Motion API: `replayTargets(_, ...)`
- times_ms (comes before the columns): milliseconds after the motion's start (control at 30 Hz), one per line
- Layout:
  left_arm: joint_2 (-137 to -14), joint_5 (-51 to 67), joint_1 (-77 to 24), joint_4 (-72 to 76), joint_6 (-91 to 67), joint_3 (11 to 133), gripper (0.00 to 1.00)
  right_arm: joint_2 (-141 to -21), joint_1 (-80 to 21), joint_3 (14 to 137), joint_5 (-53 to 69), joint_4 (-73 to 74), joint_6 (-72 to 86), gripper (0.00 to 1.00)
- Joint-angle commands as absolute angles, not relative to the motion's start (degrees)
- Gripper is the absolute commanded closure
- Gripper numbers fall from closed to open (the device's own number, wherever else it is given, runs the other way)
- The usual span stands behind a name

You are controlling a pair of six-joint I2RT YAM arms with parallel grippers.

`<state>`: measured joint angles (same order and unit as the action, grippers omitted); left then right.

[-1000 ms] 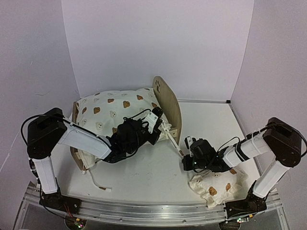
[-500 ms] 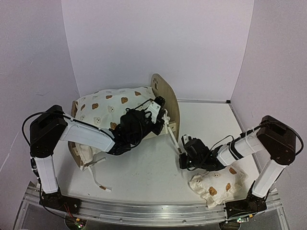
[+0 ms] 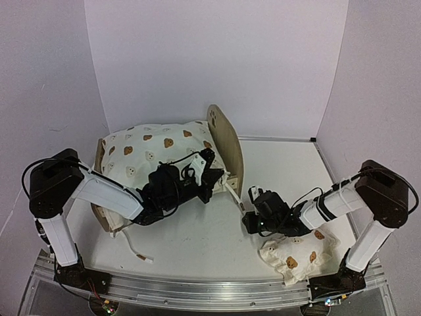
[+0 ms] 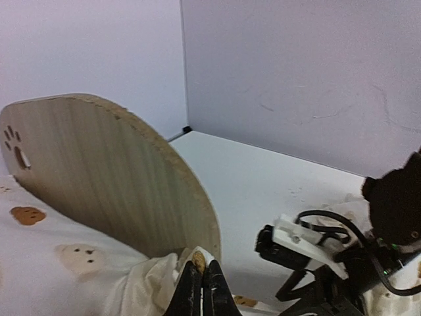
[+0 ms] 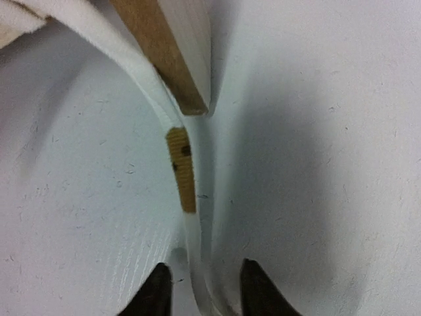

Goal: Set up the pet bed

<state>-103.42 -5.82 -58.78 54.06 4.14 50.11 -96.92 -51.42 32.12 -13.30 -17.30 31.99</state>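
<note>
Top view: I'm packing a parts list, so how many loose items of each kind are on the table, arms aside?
bed frame: 1
cushion: 1
pillow: 1
Total: 3

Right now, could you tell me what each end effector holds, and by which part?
The left end effector pinches the bear-print cushion by its corner beside the headboard. The right end effector holds nothing; its jaws stand apart around the cushion's tie.
</note>
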Motion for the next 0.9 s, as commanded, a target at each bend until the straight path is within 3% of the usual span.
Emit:
replayTargets(0,-98.7,9.4,-59.8,65.5,0.7,51.9,1.0,-90.1,-49.7,33.6,-7.4,-5.7,23.7,0.54)
replayTargets(267,-99.7,10.3,-60.5,62.6,1.1,52.1,1.0,-68.7,-48.4,34.8,6.0,-8.1,-5.4,0.19)
replayTargets(367,-99.2,10.8,-60.5,62.3,2.1,51.8,1.0,-68.6,-48.0,36.0,11.0,-11.0,-18.4,0.22)
replayTargets(533,-98.2,11.9,-60.5,62.1,3.8,50.8,1.0,-72.4,-47.4,39.4,15.6,-11.6,-31.8,0.35)
replayTargets(867,-97.8,14.5,-60.5,61.8,5.7,49.1,1.0,-79.3,-45.3,44.6,14.2,-12.2,-39.4,0.31)
